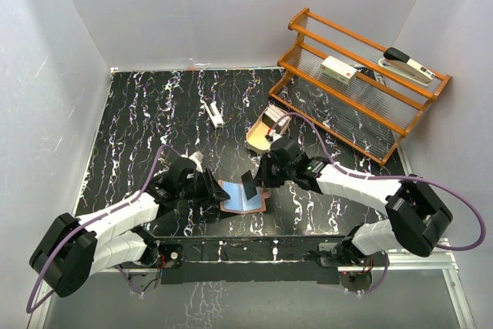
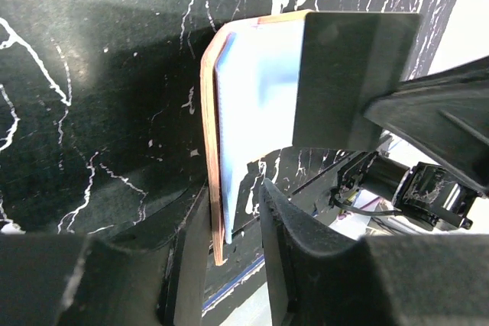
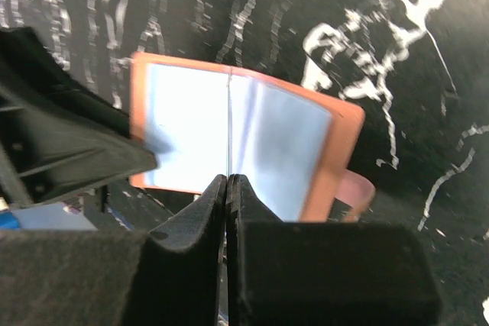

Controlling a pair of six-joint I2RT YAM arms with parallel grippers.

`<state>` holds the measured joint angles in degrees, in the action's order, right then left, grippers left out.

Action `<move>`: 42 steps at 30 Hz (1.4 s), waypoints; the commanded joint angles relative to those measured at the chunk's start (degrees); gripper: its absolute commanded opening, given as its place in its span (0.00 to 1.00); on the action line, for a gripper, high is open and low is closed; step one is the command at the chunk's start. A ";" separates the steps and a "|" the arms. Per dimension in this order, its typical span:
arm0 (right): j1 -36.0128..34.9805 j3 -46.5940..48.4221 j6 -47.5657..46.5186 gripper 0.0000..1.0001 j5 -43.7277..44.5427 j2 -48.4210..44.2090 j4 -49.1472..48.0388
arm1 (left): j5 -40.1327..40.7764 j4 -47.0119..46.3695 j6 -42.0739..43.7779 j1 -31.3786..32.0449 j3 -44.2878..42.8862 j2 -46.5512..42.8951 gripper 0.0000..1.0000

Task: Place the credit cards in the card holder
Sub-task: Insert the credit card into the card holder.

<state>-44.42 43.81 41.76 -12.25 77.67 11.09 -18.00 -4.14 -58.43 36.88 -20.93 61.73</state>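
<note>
Black table (image 1: 154, 113) bears open, blue-lined card holder (image 1: 239, 197).

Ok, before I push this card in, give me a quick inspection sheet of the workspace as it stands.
Surface: black white-veined table.
Job's things: card holder lying open, pale inside up; one dark card held tilted over it, contact unclear; spare cards in the wooden tray.
Clutter: small white object behind the holder.
Claws: left claw open, astride the holder's left edge; right claw shut on the card.
Cables: purple cables looping off both arms, clear of the holder.
Surroundings: wooden rack with a white box and stapler; plain pale walls.
</note>
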 commanded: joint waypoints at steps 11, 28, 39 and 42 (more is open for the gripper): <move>-0.30 -5.75 1.68 0.00 9.32 0.64 -1.13 | 2.48 4.05 1.97 0.21 2.73 -3.01 0.27; -0.32 -7.31 0.91 0.00 10.56 -0.07 -1.03 | 3.92 6.25 2.78 0.21 3.17 -5.06 0.00; -0.32 -5.53 3.47 0.00 1.88 -5.44 -4.92 | 3.76 5.51 2.98 0.21 3.26 -3.51 0.00; -0.36 -5.36 4.41 0.00 -0.22 -5.14 -6.35 | 3.74 5.53 3.06 0.23 3.18 -3.41 0.00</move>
<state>-44.58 36.93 44.38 -8.88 73.84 9.56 -14.33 1.37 -56.31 36.88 -18.09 58.17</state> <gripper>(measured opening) 0.009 0.018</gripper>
